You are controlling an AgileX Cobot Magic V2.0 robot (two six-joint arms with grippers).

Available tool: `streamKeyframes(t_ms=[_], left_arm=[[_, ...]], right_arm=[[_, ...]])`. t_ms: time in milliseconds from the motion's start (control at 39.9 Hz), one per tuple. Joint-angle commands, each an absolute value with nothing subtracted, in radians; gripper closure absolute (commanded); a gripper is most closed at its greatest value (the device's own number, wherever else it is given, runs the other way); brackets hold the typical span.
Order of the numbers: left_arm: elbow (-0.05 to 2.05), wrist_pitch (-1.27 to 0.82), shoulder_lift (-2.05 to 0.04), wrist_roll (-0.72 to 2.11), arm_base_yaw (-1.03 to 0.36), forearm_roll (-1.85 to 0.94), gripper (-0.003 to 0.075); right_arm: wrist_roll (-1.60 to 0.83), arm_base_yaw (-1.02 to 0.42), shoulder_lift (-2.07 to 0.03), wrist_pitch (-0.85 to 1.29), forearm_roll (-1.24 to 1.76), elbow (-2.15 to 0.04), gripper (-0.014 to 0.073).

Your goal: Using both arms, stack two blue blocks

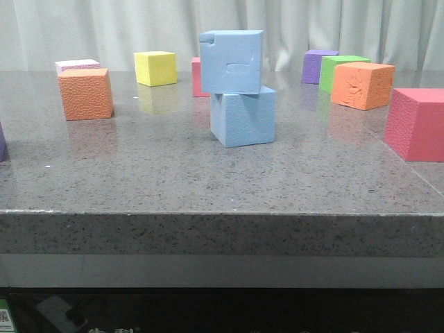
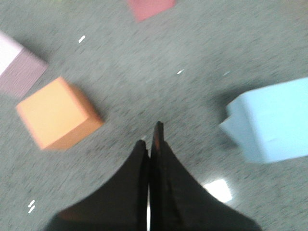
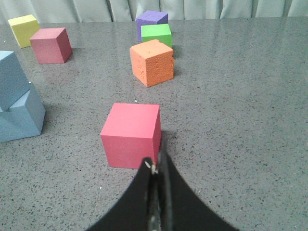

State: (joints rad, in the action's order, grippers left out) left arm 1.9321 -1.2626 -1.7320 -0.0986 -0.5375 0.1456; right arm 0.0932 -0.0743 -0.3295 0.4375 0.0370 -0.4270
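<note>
Both hands pressed together, empty, clear of the stacked blue blocks.
The left hand (image 2: 153, 139) and right hand (image 3: 156, 166) hold nothing; mid-surface (image 1: 139, 173), the notched, dented blue block (image 1: 232, 61) sits twisted atop the plain, finely textured blue block (image 1: 244, 118), purple cube (image 1: 316, 66) at 2 o'clock.

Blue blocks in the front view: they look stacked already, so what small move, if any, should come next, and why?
Probably none beyond keeping both arms clear. The notched blue block sits on the plain blue block, twisted and overhanging a little to the left. The left gripper and right gripper are both shut, empty and away from the stack, so nudging it seems to risk more than it gains.
</note>
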Motion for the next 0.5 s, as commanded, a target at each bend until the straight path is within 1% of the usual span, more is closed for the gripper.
streamKeyframes(t_ms=[0, 225, 476], left_arm=[[1.864, -1.277, -1.623, -0.112, -0.512, 0.156, 0.0738], [1.614, -1.171, -1.477, -0.112, -0.485, 0.156, 0.0738], [1.283, -0.952, -1.214, -0.127, -0.485, 0.156, 0.0738]], right_arm=[[0.085, -0.069, -0.336, 0.355, 0.037, -0.453, 0.0697], [0.085, -0.069, -0.336, 0.355, 0.037, -0.453, 0.0697], [0.085, -0.069, -0.336, 0.355, 0.037, -0.453, 0.0697]])
